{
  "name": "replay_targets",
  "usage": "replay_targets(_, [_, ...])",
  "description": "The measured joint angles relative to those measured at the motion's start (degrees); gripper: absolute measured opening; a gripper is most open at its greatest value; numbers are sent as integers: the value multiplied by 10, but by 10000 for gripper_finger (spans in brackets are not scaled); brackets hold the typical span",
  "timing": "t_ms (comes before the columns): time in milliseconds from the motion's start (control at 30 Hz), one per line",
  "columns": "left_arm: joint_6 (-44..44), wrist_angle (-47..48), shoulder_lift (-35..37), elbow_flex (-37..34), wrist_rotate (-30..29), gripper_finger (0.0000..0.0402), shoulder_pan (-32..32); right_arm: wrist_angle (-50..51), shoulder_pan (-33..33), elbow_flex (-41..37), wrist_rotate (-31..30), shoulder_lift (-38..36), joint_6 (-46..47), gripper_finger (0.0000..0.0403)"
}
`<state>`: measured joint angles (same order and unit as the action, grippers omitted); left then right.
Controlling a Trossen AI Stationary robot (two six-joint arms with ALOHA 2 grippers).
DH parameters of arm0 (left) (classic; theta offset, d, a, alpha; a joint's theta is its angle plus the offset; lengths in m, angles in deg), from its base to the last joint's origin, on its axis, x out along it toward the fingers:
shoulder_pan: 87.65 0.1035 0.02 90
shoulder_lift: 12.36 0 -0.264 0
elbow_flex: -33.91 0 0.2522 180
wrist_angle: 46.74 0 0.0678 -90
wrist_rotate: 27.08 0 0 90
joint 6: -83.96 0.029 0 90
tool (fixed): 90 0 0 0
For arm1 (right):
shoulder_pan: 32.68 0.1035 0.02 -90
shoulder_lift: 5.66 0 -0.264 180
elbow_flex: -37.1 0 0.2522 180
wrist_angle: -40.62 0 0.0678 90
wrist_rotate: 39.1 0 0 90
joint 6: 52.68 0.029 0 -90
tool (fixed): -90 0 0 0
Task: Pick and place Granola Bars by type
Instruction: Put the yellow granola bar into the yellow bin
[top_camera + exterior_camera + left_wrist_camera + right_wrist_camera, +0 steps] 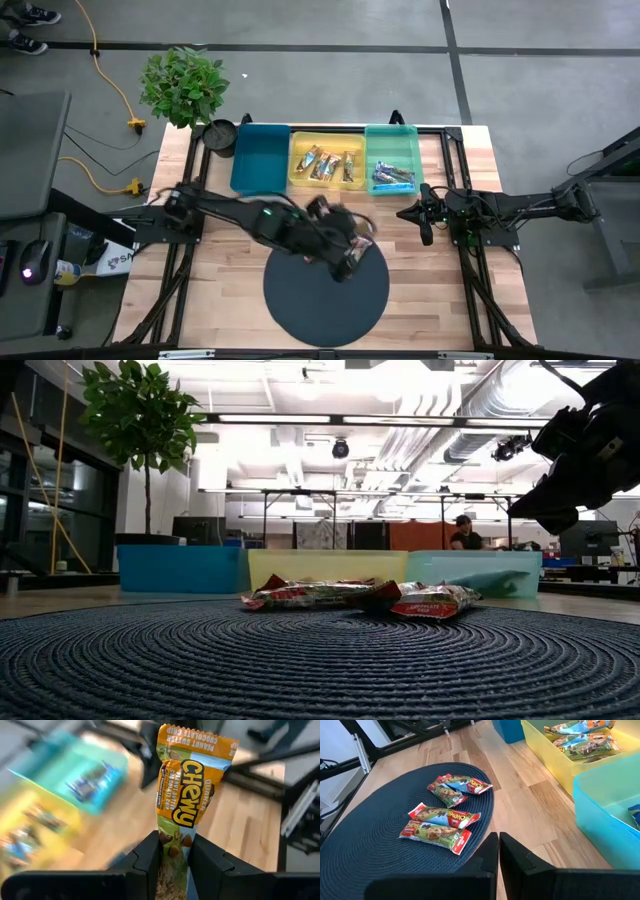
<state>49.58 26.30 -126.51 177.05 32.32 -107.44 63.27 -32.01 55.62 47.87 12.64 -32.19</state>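
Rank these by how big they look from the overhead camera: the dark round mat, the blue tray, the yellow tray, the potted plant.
1. The dark round mat, clearly largest.
2. The potted plant.
3. The blue tray and yellow tray look alike, so I won't separate them.

Light wooden plank surface (215, 290) carries dark round woven mat (325, 310), blue plastic tray (260, 160), yellow plastic tray (297, 182), teal plastic tray (392, 135) side by side along far edge.

The left gripper (175, 857) has its jaws clamped on the lower end of an orange-and-green granola bar (187, 790), which stands upright above them. Beyond the bar, blurred, a teal tray (75, 777) and a yellow tray (35, 827) sit on the wooden tabletop (240, 827).
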Motion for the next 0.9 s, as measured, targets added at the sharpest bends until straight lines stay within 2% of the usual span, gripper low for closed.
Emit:
replay_targets(133, [39,4,51,1,-32,91,0,0,0,0,0,0,0,0])
replay_targets(300, [78,-4,110,0,-42,92,0,-1,0,0,0,0,0,0])
replay_targets(467, [113,-62,154,0,-73,92,-1,-1,0,0,0,1,0,0])
replay_targets(667, [180,-124,172,0,-57,92,-1,-1,0,0,0,1,0,0])
replay_targets(900, [196,-122,172,0,-48,92,-1,-1,0,0,0,1,0,0])
